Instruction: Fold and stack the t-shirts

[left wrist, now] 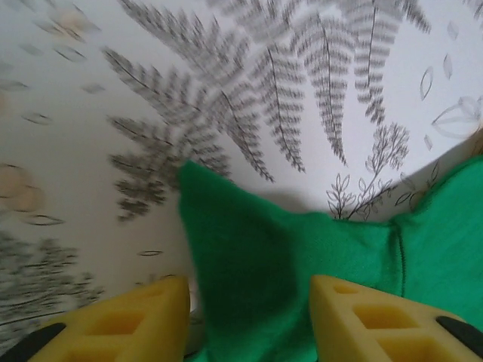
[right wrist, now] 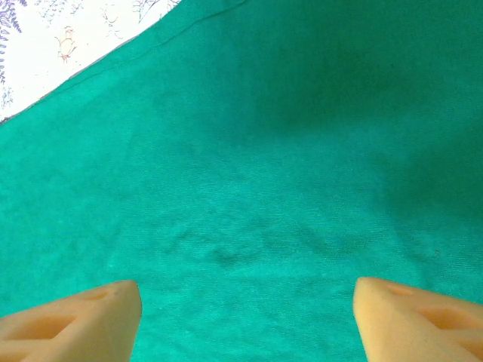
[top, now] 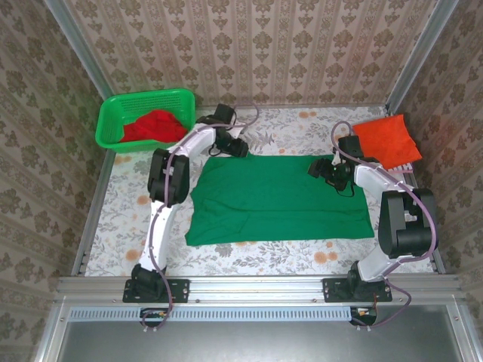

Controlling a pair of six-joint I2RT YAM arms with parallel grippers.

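Left end effector [left wrist: 249,285] is down at the far-left corner of the dark green t-shirt [top: 279,200]. Its yellow foam fingers [left wrist: 143,320] stand partly apart with a raised peak of cloth between them, and a sliver of bench shows beside the left finger, so they are not pinched shut on it. Right end effector [right wrist: 247,290] hovers over the shirt's right end with its fingers spread wide and nothing held — only flat green knit below.

Counting up: three shirts, one basket, two arms. The dark green shirt lies spread as a broad rectangle across the middle of the bench [top: 128,204], which has a pale cover printed with ferns and flowers. The orange-red t-shirt [top: 386,139] sits folded into a neat square at the far right corner. The red t-shirt [top: 155,127] is heaped, soft and crumpled, inside the bright green plastic basket [top: 143,98] at the far left — a lattice-walled tub.
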